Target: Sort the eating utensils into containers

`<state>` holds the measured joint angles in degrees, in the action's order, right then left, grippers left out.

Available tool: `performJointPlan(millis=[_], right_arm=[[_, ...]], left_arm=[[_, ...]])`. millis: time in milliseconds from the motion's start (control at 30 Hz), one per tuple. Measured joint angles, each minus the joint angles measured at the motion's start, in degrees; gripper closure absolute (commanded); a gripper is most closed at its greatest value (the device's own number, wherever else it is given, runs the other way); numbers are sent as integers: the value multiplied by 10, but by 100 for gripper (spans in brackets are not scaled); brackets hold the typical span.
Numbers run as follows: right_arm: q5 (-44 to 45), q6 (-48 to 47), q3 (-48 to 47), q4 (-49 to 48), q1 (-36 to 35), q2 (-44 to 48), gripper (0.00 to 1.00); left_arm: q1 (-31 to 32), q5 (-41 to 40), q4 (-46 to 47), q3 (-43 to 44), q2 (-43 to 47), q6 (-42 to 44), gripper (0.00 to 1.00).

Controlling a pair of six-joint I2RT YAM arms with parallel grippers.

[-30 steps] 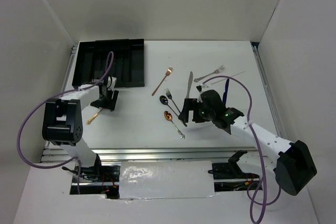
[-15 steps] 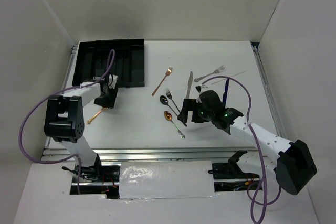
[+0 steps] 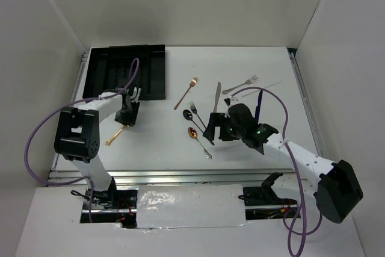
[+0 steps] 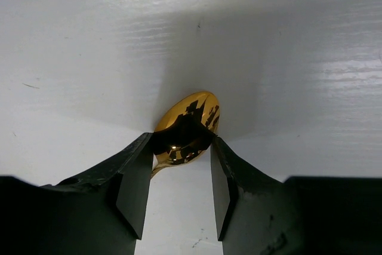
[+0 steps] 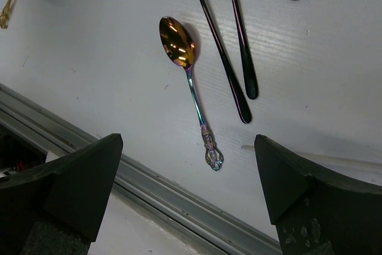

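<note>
Top view: left gripper (image 3: 127, 115) is clamped on a gold spoon (image 3: 114, 136), whose slim shiny handle sticks out behind the fingers toward the arm's base, low over the white table (image 3: 156, 133). The black tray (image 3: 102, 70) with long parallel slots lies just ahead of this gripper; I can't make out anything in the slots. Right gripper (image 3: 212, 129) hangs over the loose utensils. A copper-bowled spoon (image 3: 194, 133) is just under and beside it, with a black spoon (image 3: 187, 115) and a black fork (image 3: 194, 108) next to that. A copper fork (image 3: 186, 91), a silver knife (image 3: 216, 96) and a silver fork (image 3: 240, 85) are farther out ahead, and a pale stick (image 3: 264, 87) is past the silver fork. Left wrist view: both fingers (image 4: 134, 186) pinch the gold spoon (image 4: 194, 108) at the bowl. The bowl is mirror-bright and reflects the dark jaws, with its tip poking out beyond them. Right wrist view: right gripper (image 5: 188, 153) has its fingers spread wide with nothing between them. The copper-bowled spoon (image 5: 177, 41) lies flat ahead, its bowl orange, its stem rainbow-tinted and its end ornate silver. Two glossy black handles lie just to its right, and a metal rail (image 5: 149, 189) runs below.
</note>
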<state>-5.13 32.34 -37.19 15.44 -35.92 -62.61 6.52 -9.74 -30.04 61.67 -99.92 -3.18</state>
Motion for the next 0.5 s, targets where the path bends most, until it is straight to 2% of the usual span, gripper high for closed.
performJointPlan(millis=[167, 200, 300, 500], right_arm=[[0, 2, 0, 0, -3, 5, 0], [2, 3, 0, 0, -3, 6, 0], [5, 7, 0, 2, -5, 11, 0], [21, 16, 0, 7, -8, 33, 0]], left_arm=[[16, 5, -15, 2, 3, -25, 55], [20, 8, -19, 2, 5, -31, 59], [28, 21, -35, 6, 19, -41, 62], [41, 53, -64, 47, 60, -42, 63]])
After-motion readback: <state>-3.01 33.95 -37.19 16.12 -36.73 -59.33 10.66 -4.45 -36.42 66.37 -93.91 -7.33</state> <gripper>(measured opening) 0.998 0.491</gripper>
